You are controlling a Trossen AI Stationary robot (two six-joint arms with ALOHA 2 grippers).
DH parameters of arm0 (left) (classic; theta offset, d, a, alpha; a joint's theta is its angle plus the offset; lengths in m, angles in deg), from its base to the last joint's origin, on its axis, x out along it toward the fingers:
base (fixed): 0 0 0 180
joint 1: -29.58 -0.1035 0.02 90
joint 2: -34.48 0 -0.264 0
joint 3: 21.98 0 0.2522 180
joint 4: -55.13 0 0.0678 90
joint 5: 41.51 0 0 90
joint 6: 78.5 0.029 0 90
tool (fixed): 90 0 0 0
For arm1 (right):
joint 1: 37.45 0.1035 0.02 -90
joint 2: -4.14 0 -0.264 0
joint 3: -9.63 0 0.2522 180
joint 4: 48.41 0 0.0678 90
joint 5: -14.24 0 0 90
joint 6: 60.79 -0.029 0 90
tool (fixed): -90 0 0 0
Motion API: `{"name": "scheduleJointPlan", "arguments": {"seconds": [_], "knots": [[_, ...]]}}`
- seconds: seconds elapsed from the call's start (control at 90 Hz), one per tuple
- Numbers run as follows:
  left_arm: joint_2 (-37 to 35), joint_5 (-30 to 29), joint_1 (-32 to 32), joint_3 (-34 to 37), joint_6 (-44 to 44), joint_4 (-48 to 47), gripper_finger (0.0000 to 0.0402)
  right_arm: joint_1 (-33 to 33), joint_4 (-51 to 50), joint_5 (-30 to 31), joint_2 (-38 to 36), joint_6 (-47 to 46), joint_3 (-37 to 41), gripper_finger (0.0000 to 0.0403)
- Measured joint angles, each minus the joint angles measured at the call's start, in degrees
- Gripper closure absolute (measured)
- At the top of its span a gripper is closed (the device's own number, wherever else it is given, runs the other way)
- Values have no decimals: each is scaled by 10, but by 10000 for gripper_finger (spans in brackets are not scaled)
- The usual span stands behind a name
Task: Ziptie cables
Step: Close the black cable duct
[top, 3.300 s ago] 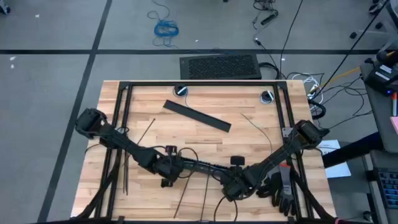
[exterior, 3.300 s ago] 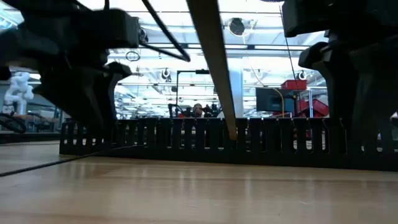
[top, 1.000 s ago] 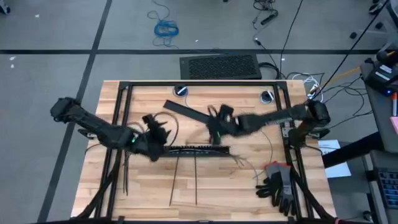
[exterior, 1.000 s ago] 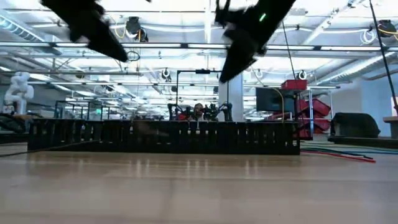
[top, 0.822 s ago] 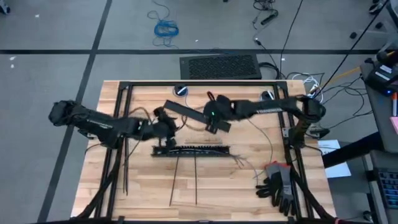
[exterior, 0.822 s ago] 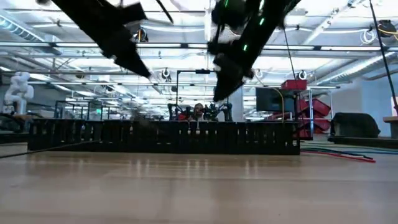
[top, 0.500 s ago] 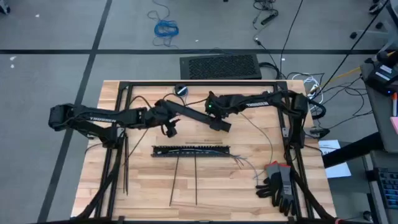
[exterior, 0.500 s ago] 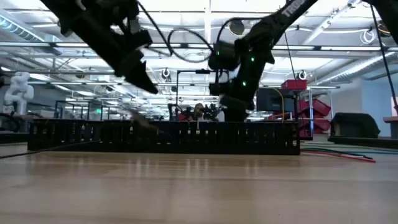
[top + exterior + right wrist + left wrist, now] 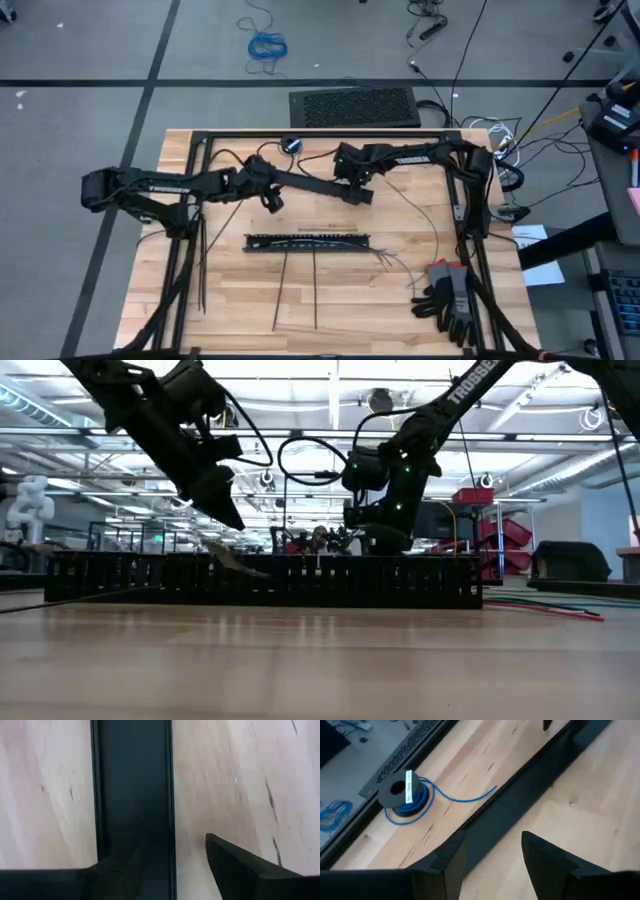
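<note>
The cables lie along the black slotted bar at mid-table, their splayed ends sticking out past its right end. Thin black zipties lie flat on the wood on the near side of that bar, and more zipties lie by the left rail. A flat black bar lies slantwise farther back. My left gripper hangs open over its left part. My right gripper stands open low over its right part, one finger above the bar and one above the wood.
Two blue wire coils sit at the table's far edge; one shows as a spool in the left wrist view. Dark gloves lie at the near right. A black frame runs along the table's sides.
Both grippers have left the slotted bar and gone toward the table's far edge, to the flat black bar. The right one has come down low. The slotted bar, cables and zipties have also moved farther back.
</note>
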Motion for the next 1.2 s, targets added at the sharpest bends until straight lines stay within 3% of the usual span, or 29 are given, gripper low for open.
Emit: {"name": "scheduleJointPlan", "arguments": {"seconds": [0.178,0.389,0.789,1.044,1.2], "knots": [[0,-5,3,0,-72,-21,215,-10,-10,-2,0,33,-1,295],[0,-14,3,0,-90,-22,215,-22,-11,5,1,57,-1,394],[0,-34,-5,0,-113,-24,215,-15,-57,21,-21,75,3,402],[0,-55,-10,0,-147,-16,215,51,-132,97,-130,91,3,402],[0,-49,-9,0,-81,47,215,82,-135,106,-199,92,2,402]]}}
